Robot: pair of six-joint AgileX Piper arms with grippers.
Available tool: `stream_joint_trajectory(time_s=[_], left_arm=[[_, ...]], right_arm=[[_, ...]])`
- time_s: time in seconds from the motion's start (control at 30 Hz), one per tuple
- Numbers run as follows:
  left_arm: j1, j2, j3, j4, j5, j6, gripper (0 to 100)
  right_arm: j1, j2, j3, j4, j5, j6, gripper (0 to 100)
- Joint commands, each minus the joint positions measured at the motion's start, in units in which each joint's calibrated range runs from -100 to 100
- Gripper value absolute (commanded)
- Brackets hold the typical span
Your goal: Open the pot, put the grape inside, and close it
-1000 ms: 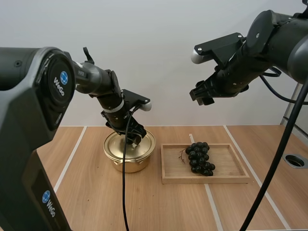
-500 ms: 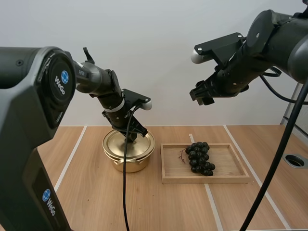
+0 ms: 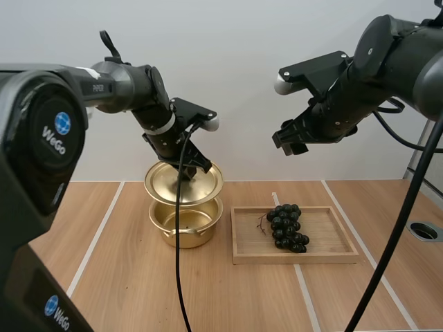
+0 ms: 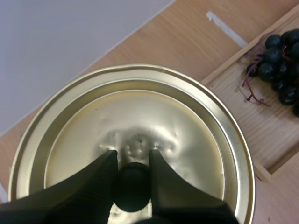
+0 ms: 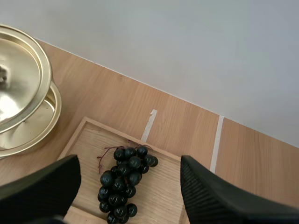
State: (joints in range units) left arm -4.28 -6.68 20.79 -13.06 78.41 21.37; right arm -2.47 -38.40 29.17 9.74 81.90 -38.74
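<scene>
Pinching the knob [image 4: 133, 189], left end effector [image 4: 132, 157] holds lid [image 4: 196, 140] over pot [image 3: 185, 225]; right end effector [image 5: 128, 164] spread.

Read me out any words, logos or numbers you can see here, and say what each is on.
"WeGo": on the left arm's near housing, beside a round blue logo.
"WeGo": again, lower on that housing.
"PIPER": small, on the left arm's upper link.
Nothing on pot, lid, tray or grapes.

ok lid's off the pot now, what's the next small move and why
Probably swing the left end effector away from the tray: the lid it grips by the knob hangs right over the open pot, blocking the way in for the grapes. They lie in the tray below the open right end effector.
</scene>
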Motion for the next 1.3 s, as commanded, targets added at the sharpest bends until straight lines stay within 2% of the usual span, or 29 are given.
stream_joint_trajectory(time_s=[0.0, 0.3, 0.63, 1.07, 1.27], left_arm=[[-0.21, -4.3, -1.6, 0.1, 1.2, -0.7, 0], [-0.21, -15.3, -1.9, 0.1, 0.5, -0.7, 0], [-0.21, -23.2, -1.9, 0.4, -4.8, -0.5, 0], [-0.21, -30.7, -1.9, 0.4, -5.2, -0.5, 0], [-0.21, -31.5, -1.9, 0.4, -5.2, -0.5, 0]], right_arm=[[0.0, -0.2, 2.3, -0.4, 0.3, 0.5, 100], [0.0, -0.2, 12.7, -0.5, -9.7, 0.5, 100], [0.0, 1.2, 17.2, -0.5, -12.8, 1.1, 100], [0.0, 20.4, 17.2, 0.4, -17.5, 4.5, 100], [0.0, 26.0, 17.2, 0.6, -18.5, 4.5, 100]])
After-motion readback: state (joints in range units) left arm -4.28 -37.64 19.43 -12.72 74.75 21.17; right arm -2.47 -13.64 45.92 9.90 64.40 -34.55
